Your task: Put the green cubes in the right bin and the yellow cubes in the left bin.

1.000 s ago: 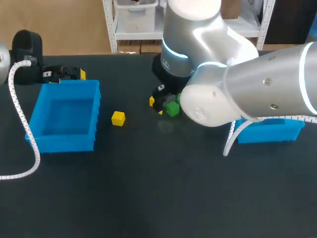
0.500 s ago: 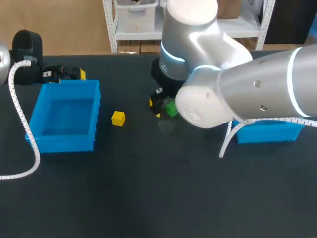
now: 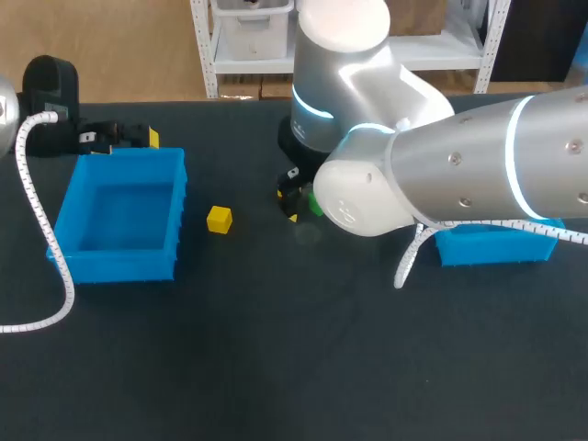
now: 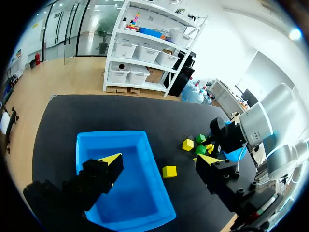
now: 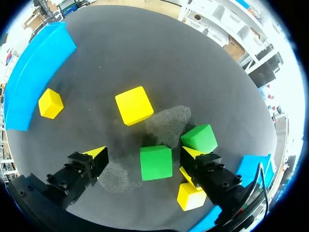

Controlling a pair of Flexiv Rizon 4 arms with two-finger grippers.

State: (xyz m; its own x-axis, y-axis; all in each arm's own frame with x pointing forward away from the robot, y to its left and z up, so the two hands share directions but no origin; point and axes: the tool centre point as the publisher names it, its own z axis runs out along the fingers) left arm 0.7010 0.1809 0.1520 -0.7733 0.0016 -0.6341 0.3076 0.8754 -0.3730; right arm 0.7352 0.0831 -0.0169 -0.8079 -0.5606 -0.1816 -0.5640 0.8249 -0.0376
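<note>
The biggest thing by far is the right arm point(image 3: 432, 175). It comes in from the right and reaches past the middle. In the head view its bulk blocks most of the cube cluster, so only a sliver of green peeks out beside it.

The surface point(image 3: 276, 367) is a dark matte black sheet, with a couple of dusty grey smudges around the cubes. The left bin point(image 3: 119, 262) is bright blue with an open top and sits well off on the left side. The right bin point(image 3: 501, 246) is the same blue and mostly hidden behind the right arm. A white ribbed cable point(image 3: 50, 243) loops down the left edge past the left bin.

The right claw point(image 5: 144, 153) has its fingers apart, straddling the near green cube point(image 5: 156, 163). I can see a gap on both sides, so it's not clamped on it. The second green cube point(image 5: 199, 137) sits tilted, just beside one finger. The middle yellow cube point(image 5: 134, 105) lies ahead of the claw, near the green ones. The tucked yellow cube point(image 5: 190, 195) is partly hidden under that same finger. The lone yellow cube point(image 5: 50, 103) lies apart from the rest, between the cluster and the left bin.

The left claw point(image 4: 161, 158) hangs at the far-left corner just behind the left bin, fingers spread wide.
</note>
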